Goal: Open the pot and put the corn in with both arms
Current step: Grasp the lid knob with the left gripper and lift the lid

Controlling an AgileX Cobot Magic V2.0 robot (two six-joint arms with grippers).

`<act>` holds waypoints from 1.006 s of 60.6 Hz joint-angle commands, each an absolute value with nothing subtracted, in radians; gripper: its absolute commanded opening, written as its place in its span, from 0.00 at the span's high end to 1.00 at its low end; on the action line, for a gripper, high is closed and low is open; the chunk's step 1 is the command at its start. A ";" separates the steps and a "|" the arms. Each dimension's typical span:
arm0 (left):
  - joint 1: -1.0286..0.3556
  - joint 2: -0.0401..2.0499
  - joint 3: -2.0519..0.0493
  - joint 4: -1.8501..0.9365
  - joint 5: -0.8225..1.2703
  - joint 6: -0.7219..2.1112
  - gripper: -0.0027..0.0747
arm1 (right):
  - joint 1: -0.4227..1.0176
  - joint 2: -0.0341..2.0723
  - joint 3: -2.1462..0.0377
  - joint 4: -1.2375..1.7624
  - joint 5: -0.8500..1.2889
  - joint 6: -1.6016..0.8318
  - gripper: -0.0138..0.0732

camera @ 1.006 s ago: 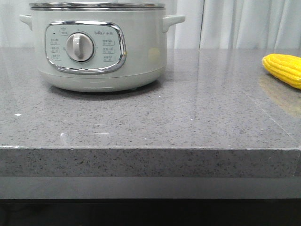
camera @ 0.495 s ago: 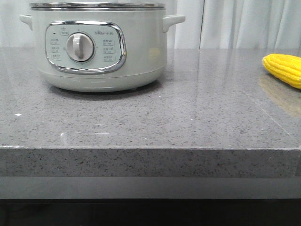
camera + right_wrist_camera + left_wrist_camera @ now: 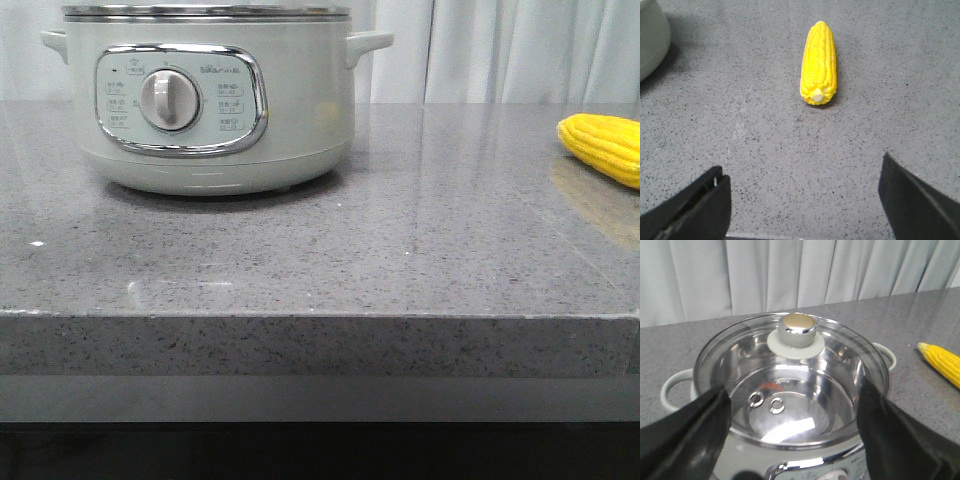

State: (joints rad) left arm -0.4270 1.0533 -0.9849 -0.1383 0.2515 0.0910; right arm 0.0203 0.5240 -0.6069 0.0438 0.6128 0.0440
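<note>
The grey speckled stone desk (image 3: 400, 250) carries everything here. On it stands the large round pale-green electric pot (image 3: 205, 95) with a chrome-framed control panel and a central round dial; it sits directly below and ahead of the left end effector (image 3: 792, 432), whose two black fingers (image 3: 687, 432) are spread wide to either side of the pot's near rim, holding nothing. The clear glass lid (image 3: 790, 375) is on the pot, with a shiny metal knob (image 3: 797, 330) on a pale base at its centre, just beyond that end effector's open gap. The bright yellow husked ear of corn (image 3: 818, 62) lies flat on the desk ahead of the right end effector (image 3: 802, 207), its cut end towards it and well apart from the pot. The right end effector's black fingers (image 3: 695, 207) are also spread wide and empty, clear of the corn.
</note>
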 commanded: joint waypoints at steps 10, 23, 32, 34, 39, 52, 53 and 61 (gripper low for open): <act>-0.441 1.252 -1.193 -0.162 0.134 0.089 0.29 | 0.015 0.535 -0.641 0.045 0.536 0.036 0.13; -0.441 1.415 -1.357 -0.198 0.138 0.089 0.32 | 0.015 0.535 -0.641 0.045 0.536 0.036 0.13; -0.441 1.498 -1.431 -0.204 0.137 0.089 0.36 | 0.015 0.535 -0.641 0.045 0.536 0.036 0.13; -0.441 1.516 -1.442 -0.206 0.137 0.089 0.37 | 0.015 0.535 -0.641 0.045 0.536 0.036 0.13; -0.441 1.554 -1.468 -0.223 0.139 0.089 0.39 | 0.015 0.535 -0.641 0.045 0.535 0.036 0.13; -0.441 1.622 -1.495 -0.232 0.123 0.089 0.39 | 0.015 0.535 -0.641 0.045 0.534 0.036 0.13; -0.441 1.626 -1.495 -0.232 0.122 0.089 0.39 | 0.015 0.535 -0.641 0.045 0.534 0.036 0.13; -0.441 1.651 -1.495 -0.232 0.114 0.089 0.39 | 0.015 0.535 -0.641 0.045 0.534 0.036 0.13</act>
